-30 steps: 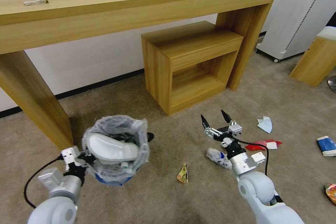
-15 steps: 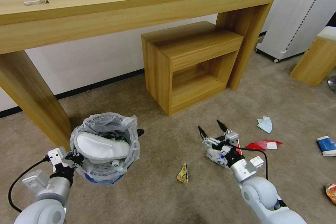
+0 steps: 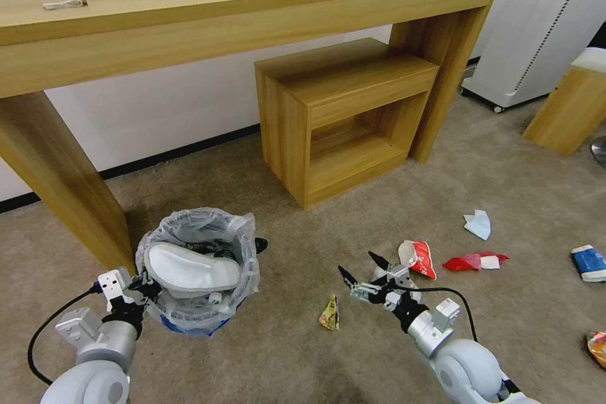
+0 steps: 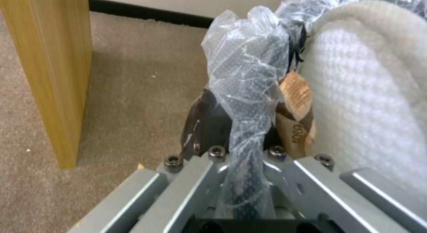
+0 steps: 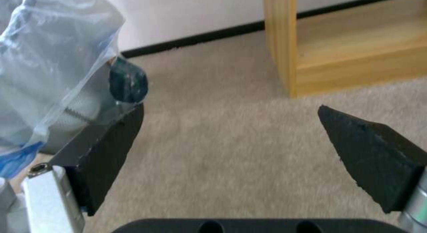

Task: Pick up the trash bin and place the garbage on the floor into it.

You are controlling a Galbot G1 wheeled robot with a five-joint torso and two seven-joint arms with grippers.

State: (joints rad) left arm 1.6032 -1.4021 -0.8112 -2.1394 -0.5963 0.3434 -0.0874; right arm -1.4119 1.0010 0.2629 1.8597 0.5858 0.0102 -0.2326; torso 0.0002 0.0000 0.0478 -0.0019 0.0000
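The trash bin (image 3: 201, 237), lined with a crinkly clear bag and blue at the bottom, is at the lower left by the table leg. A white slipper (image 3: 189, 268) lies across its mouth. My left gripper (image 3: 136, 289) is shut on its near rim, and the left wrist view shows the jaws pinching the rim and the bag (image 4: 247, 92) beside the slipper (image 4: 365, 92). My right gripper (image 3: 361, 267) is open and low over the carpet. Garbage lies around it: a yellow wrapper (image 3: 329, 314), a red-and-white packet (image 3: 419, 258), a red wrapper (image 3: 470, 261) and a light-blue mask (image 3: 478, 225).
A long wooden table (image 3: 252, 6) spans the back, its leg (image 3: 57, 183) close to the bin's left. A small wooden cabinet (image 3: 344, 113) stands under it. A blue-white pack (image 3: 590, 263) and an orange item (image 3: 597, 347) lie far right. The right wrist view shows bare carpet (image 5: 231, 153) between the fingers.
My right gripper has dropped and moved left toward me, still open, uncovering the red-and-white packet. The left arm has barely moved the bin.
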